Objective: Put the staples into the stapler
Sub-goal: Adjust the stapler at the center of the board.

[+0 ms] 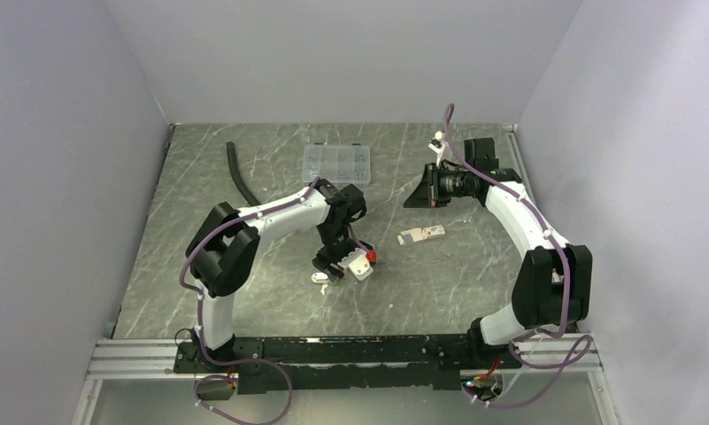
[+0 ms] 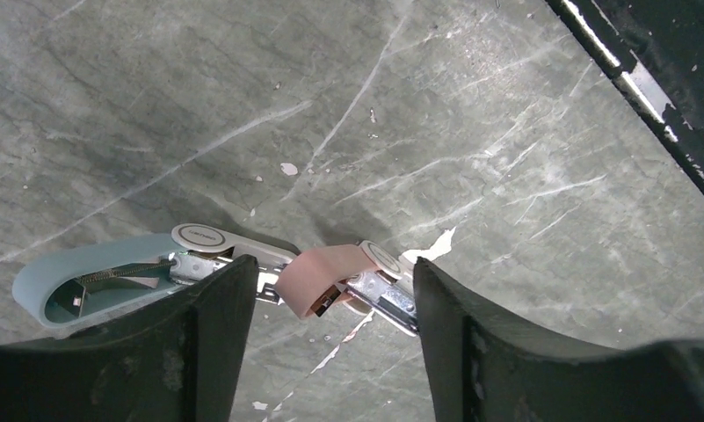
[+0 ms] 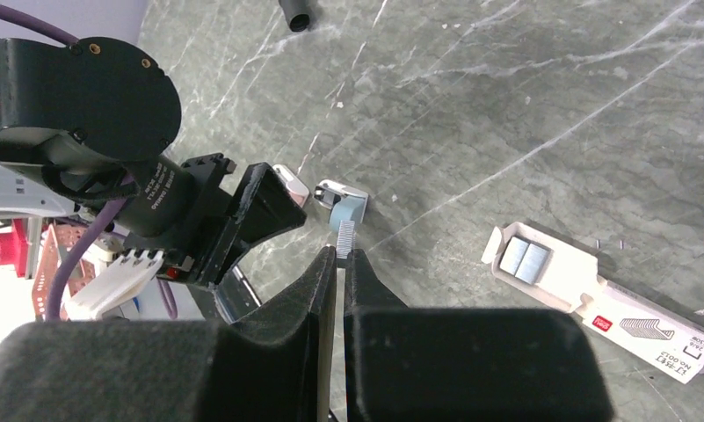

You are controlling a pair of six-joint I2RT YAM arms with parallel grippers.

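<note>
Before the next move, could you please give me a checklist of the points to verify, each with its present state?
1. Staples held by the right gripper: ok, a strip is pinched at its tips.
2. Blue stapler open for loading: ok, its inside shows.
3. Left gripper steadying a stapler: not ok, its jaws stand open on either side of the pink stapler.
4. Blue stapler's channel free of staples: cannot tell.
5. Carton lying apart from the staplers: ok.
</note>
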